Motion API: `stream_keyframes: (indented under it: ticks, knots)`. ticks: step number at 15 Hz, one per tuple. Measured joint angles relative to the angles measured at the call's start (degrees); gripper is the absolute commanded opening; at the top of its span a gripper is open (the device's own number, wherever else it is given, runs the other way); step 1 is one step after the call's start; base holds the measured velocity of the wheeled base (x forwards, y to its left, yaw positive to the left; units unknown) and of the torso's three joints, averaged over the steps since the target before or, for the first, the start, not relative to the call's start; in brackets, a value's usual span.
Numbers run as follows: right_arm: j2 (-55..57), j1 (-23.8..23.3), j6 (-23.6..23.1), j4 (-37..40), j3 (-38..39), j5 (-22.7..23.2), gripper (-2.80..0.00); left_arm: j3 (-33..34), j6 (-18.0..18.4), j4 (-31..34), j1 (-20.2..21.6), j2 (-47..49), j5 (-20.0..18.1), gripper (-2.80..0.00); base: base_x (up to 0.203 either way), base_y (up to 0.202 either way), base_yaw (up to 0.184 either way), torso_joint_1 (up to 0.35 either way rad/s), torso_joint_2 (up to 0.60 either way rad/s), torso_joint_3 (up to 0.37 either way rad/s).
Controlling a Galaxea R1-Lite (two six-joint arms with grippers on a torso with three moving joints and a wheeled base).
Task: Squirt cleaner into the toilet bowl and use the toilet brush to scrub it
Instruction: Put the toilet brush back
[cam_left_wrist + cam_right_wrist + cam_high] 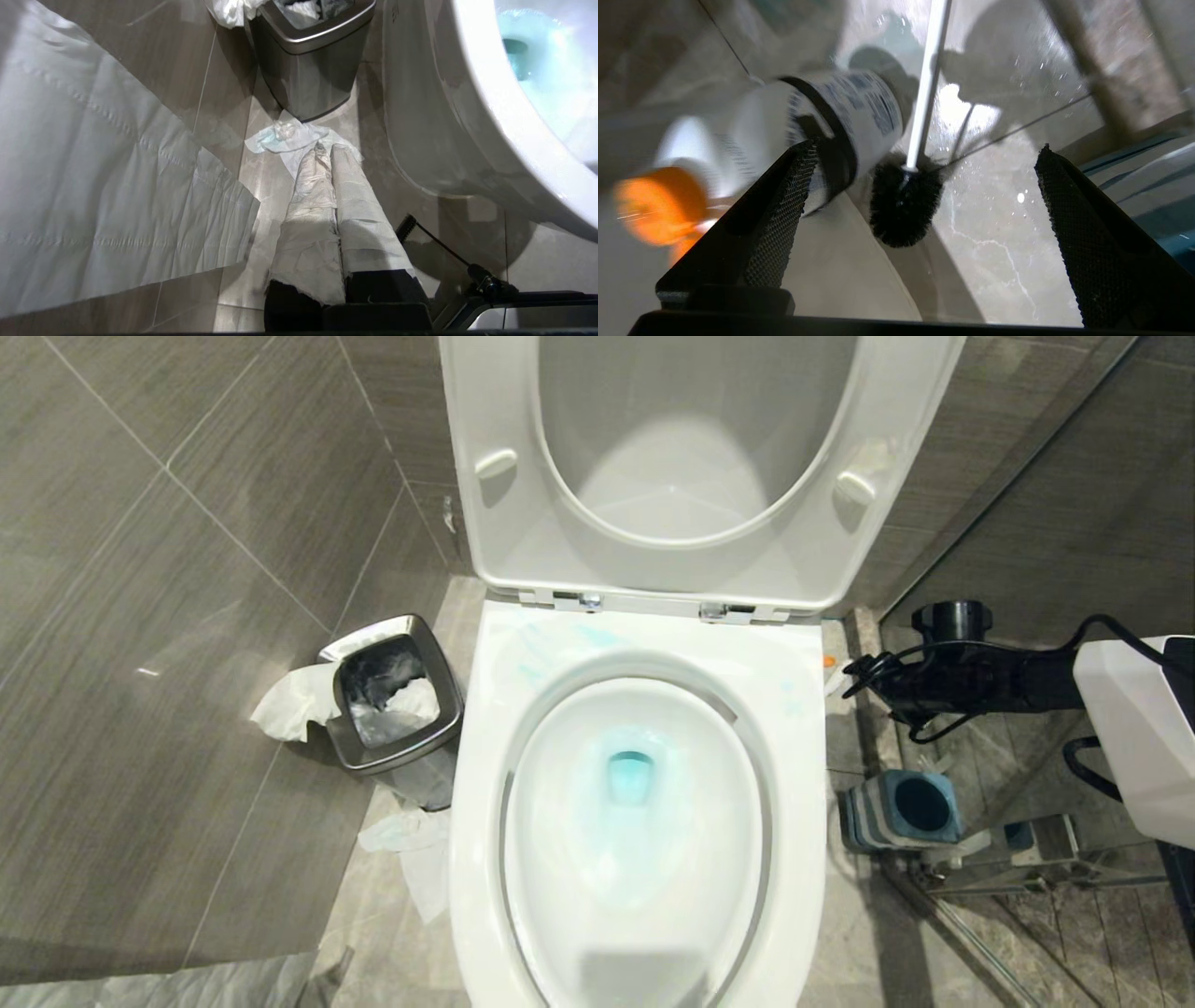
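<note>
The toilet bowl [803, 775] stands open, lid up, with blue liquid in its water. In the right wrist view the cleaner [850, 112], a pale bottle with a dark label and orange cap, sits beside the toilet brush [903, 210]. The brush's black head rests on the wet floor against the white toilet base, its white handle leading away. My right gripper [927, 145] is open above them, holding nothing. In the head view it [878, 683] reaches in at the toilet's right side. My left gripper [329, 148], its fingers wrapped in paper, is shut and points at the floor left of the bowl [467, 93].
The square blue-and-grey brush holder [901, 812] stands empty on the floor right of the toilet, beside a glass partition. A steel bin [397, 709] stuffed with tissue is at the left, with crumpled paper [289, 137] on the floor. Tiled walls close in on both sides.
</note>
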Motion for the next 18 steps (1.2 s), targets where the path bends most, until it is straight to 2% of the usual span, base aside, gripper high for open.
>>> stream_keyframes:
  ticks: [11, 18]
  knots:
    - [0.9, -0.3, 0.9, -7.9, -0.4, -0.2, 0.00, 0.0, -0.3, 0.0, -0.1, 0.0, 0.0, -2.80, 0.000, 0.000, 0.000, 0.001, 0.00, -0.198]
    - [-0.2, -0.1, 0.8, -10.3, -0.4, -0.3, 0.00, 0.0, -0.3, 0.0, 0.0, 0.0, 0.0, -2.80, 0.000, 0.000, 0.000, -0.003, 0.00, -0.200]
